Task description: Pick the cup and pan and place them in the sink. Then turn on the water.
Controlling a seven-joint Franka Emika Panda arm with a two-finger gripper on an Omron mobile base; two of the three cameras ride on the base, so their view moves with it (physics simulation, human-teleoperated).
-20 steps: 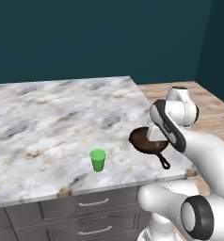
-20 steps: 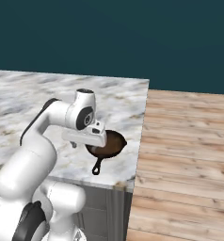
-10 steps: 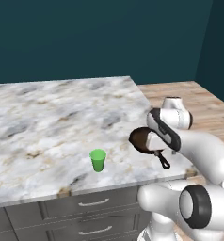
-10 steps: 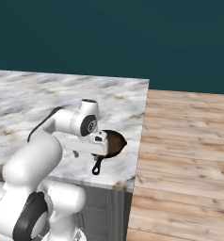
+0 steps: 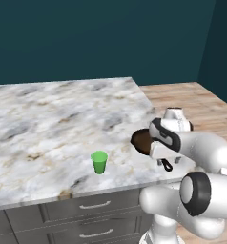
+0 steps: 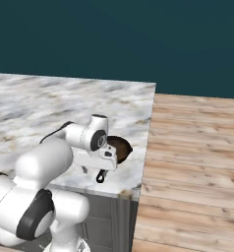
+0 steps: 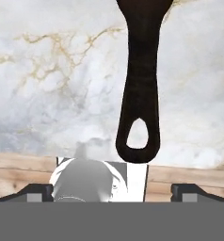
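The marble counter (image 5: 53, 119) spreads wide to the left, with wood floor (image 6: 197, 147) on its right. The pan (image 5: 140, 141) sits near the counter's right front corner, its black handle (image 7: 140, 89) pointing toward the near edge. The cup (image 5: 99, 162) stands upright left of the pan, well apart. The gripper (image 7: 111, 188) hangs above the handle, fingers spread wide, holding nothing

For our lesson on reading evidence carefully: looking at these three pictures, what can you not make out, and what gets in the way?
- The pan: in the left base view the arm covers most of it; in the hand view its bowl is cut off by the top edge.
- What the cup holds: too small.
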